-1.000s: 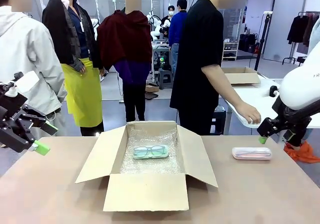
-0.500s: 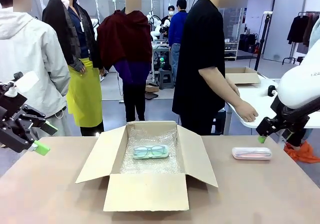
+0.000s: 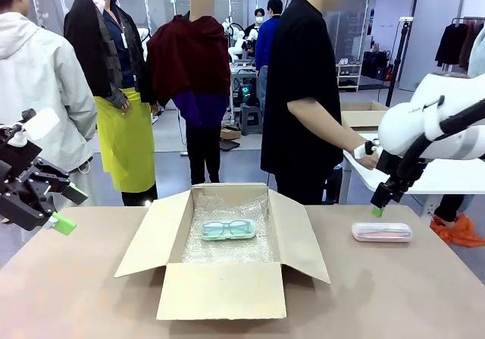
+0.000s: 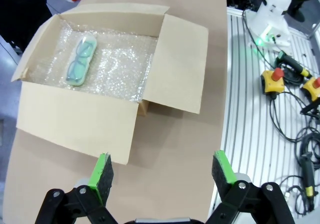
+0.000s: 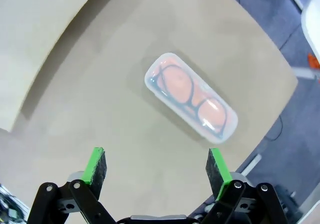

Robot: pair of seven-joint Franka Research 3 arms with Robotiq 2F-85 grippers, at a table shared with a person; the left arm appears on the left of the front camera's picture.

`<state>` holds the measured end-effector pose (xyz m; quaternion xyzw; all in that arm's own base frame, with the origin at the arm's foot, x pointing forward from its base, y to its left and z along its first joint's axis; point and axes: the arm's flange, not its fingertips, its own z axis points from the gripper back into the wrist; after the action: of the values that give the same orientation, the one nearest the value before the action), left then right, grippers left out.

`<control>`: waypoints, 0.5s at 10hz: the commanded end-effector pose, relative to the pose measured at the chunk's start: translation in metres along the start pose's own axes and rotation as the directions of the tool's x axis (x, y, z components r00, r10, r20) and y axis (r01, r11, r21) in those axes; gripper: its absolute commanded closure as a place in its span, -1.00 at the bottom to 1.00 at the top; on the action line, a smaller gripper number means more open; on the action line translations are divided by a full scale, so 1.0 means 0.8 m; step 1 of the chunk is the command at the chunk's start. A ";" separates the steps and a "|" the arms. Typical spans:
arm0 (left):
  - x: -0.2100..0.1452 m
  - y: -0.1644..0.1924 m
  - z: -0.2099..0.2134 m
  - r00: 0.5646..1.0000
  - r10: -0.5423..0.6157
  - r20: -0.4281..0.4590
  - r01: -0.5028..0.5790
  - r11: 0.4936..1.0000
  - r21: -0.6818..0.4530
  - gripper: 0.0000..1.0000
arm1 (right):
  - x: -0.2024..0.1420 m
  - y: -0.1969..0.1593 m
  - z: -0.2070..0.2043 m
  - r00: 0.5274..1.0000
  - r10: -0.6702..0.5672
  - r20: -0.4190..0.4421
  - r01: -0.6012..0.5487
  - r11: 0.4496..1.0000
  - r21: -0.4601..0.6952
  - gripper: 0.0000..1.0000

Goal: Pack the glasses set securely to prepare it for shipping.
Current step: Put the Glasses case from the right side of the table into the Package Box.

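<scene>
while my left gripper (image 3: 70, 208) hangs above the left edge of the table (image 3: 394, 293), its green pads stand wide apart with nothing between them. from its wrist i look down on the open cardboard box (image 4: 175, 63), well apart from my fingers. the box sits in the middle of the table with all four flaps folded out, and a sheet of bubble wrap (image 3: 227, 252) lines its floor. the mint-green glasses pack (image 3: 228, 230) lies flat on that wrap, toward the far wall of the box. my right gripper (image 5: 156, 167) hovers over the right side of the table, pointing down, its pads also spread wide and empty. the pink glasses pack (image 3: 381, 232) lies flat on the bare table to the right of the box, clear of its right flap. in the front view my right fingertips sit just above the pack's left end, and i cannot tell any touch there. from the right wrist the pack lies at a slant ahead of my pads, with open table between it and them. a person in a black shirt (image 3: 303, 89) stands at the far side of the table, one arm reaching to the right toward a white table behind my right arm.
</scene>
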<state>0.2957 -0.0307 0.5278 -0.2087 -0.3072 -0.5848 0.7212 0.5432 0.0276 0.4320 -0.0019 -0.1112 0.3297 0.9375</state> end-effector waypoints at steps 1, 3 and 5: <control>0.002 0.000 0.003 1.000 -0.003 0.026 0.004 1.000 -0.014 -1.00 | 0.011 -0.021 -0.006 0.968 0.251 -0.009 -0.251 0.968 0.000 -1.00; 0.002 0.000 0.003 1.000 -0.003 0.026 0.004 1.000 -0.014 -1.00 | 0.018 -0.034 -0.027 0.864 0.503 -0.021 -0.501 0.863 0.066 -1.00; 0.002 0.000 0.003 1.000 -0.003 0.026 0.004 1.000 -0.014 -1.00 | 0.020 -0.042 -0.050 0.788 0.613 -0.056 -0.610 0.790 0.066 -1.00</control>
<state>0.2957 -0.0307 0.5279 -0.2087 -0.3072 -0.5849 0.7211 0.5770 0.0195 0.4005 -0.0198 -0.0681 0.5894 0.8047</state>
